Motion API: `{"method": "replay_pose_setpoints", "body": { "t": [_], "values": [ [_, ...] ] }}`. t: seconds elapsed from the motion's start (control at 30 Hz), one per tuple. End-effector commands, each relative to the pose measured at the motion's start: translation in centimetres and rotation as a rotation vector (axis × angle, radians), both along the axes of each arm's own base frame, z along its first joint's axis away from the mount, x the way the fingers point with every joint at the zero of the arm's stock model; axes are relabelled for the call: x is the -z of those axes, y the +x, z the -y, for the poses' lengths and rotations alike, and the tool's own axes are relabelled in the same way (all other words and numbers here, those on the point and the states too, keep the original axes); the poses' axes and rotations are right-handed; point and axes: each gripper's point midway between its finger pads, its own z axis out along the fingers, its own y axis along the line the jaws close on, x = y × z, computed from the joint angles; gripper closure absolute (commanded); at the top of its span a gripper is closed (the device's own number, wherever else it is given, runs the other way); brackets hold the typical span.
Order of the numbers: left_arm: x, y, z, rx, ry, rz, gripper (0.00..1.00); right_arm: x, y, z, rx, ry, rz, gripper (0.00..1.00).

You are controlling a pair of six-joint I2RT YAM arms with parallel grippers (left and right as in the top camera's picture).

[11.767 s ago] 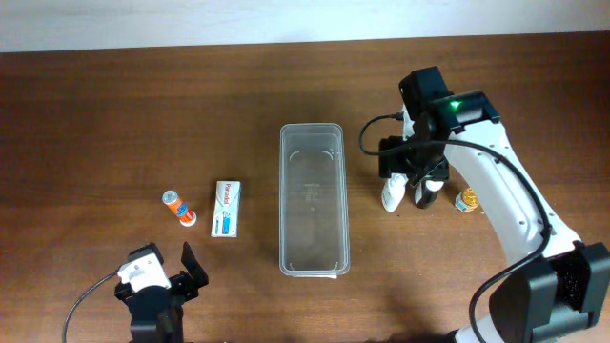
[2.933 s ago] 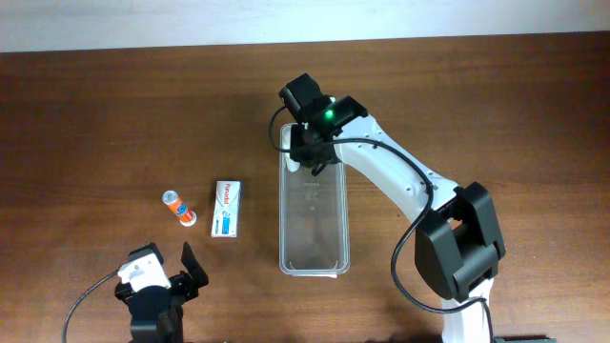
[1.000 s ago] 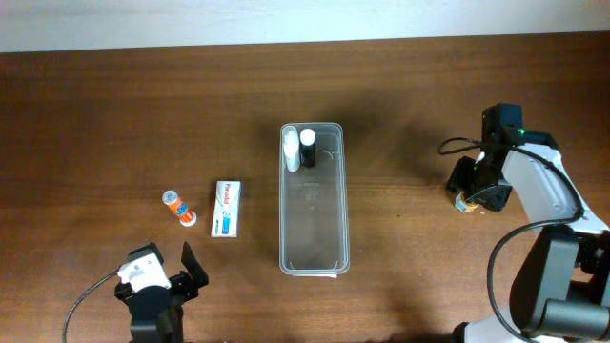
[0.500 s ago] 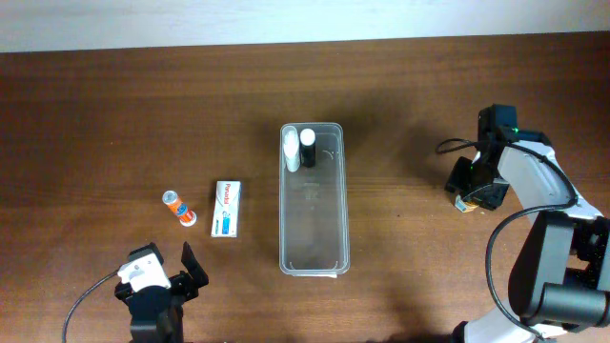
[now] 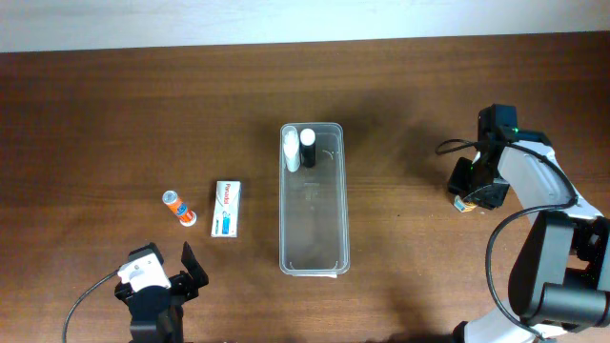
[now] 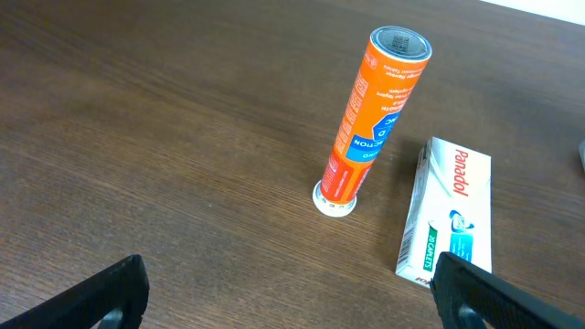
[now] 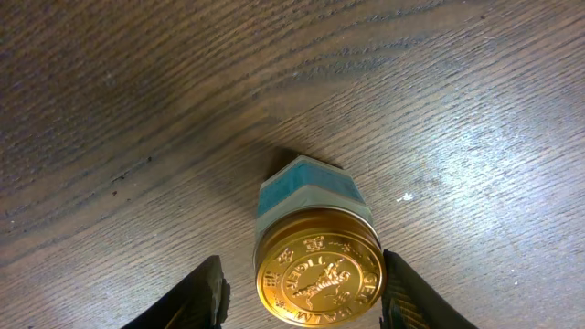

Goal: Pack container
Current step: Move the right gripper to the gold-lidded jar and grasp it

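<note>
Since the first frame, both bottles (image 5: pixel 291 152) have gone from the tabletop (image 5: pixel 114 114) into the far end of the container (image 5: pixel 315 224), which sits mid-tabletop. My right hand (image 7: pixel 304 297) now straddles the gold-lidded jar (image 7: pixel 317 265), fingers apart. The left hand (image 6: pixel 291 297) is apart too, idle. I judge the container light, thin-walled and slick; grip a long rim if shifting it.

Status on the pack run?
Left claw open, near orange tube. Right claw open, astride gold-lidded jar. Container holds two bottles. Nothing in the way.
</note>
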Motion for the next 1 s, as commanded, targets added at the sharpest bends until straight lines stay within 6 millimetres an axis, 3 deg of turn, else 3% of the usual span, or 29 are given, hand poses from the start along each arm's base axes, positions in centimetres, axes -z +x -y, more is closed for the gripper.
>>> {"method": "replay_pose_setpoints", "body": {
  "t": [0.0,0.67,0.97],
  "values": [
    [0.0,0.0,-0.1,-0.006,-0.003,0.008,0.01,0.5,-0.6,0.3,0.002,-0.009,-0.026,0.53],
    [0.0,0.0,-0.1,-0.006,-0.003,0.009,0.00,0.9,-0.2,0.7,-0.040,-0.031,-0.024,0.53],
    [0.0,0.0,-0.1,-0.006,-0.003,0.009,0.01,1.5,-0.3,0.7,-0.041,-0.030,-0.042,0.69]
  ]
}}
